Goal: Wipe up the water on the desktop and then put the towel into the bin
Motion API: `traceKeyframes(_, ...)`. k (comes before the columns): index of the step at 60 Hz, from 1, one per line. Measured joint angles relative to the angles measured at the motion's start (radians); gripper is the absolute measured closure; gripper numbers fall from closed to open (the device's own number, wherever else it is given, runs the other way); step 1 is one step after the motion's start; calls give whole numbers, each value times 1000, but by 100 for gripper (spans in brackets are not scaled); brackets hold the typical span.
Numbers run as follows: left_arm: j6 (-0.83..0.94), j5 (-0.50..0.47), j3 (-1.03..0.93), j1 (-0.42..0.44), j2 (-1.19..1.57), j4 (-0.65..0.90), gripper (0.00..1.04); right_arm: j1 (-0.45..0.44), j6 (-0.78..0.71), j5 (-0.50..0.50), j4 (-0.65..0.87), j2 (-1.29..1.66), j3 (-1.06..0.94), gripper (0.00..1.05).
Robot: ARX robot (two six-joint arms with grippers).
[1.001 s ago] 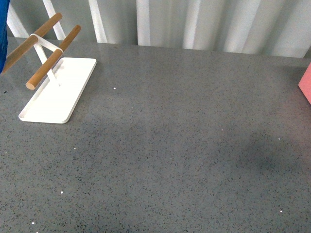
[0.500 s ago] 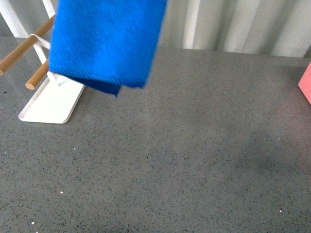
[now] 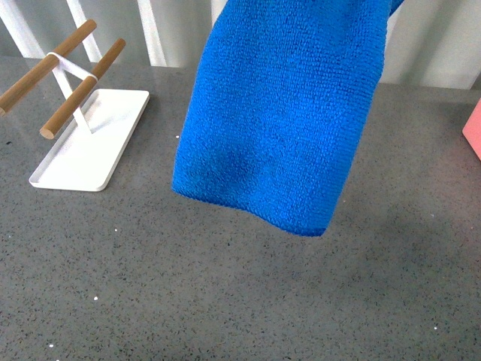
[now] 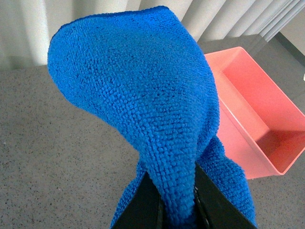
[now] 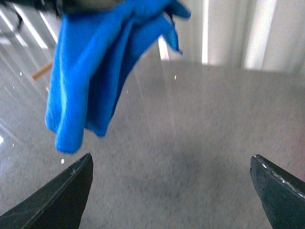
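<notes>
Aloft, towel point(image 4: 143, 95) pinched between left jaws

Bright, even, white light in all three views.

Front view: sharp. The towel point(image 3: 282, 120) weave reads crisp. There is a faint soft shadow on the desktop point(image 3: 225, 301) at 4 o'clock, and the pale panels point(image 3: 436, 37) at 12 to 2 o'clock are nearly washed out.

Left wrist view: the cloth loops are sharp, and the bin point(image 4: 257, 114) is slightly soft.

Right wrist view: blurred except for the jaws, with streaky white glare on the stone beside the towel.

blue towel point(image 3: 282, 120) hangs above speckled grey desktop point(image 3: 225, 301); pink bin point(image 3: 473, 129) nearby
</notes>
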Motion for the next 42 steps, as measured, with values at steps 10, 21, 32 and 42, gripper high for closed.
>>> traceKeyframes(10,-14,-3,0,-2,3,3,99,-23,12,-83,338,341,104,7)
traceKeyframes(21,-30,-2,4,-1,3,3,99,63,42,-117,527,621,151,7)
traceKeyframes(32,-68,4,48,-1,3,-12,99,251,16,-114,727,863,171,7)
traceKeyframes(42,-99,6,76,-1,3,-24,99,338,-65,-80,837,1000,172,7)
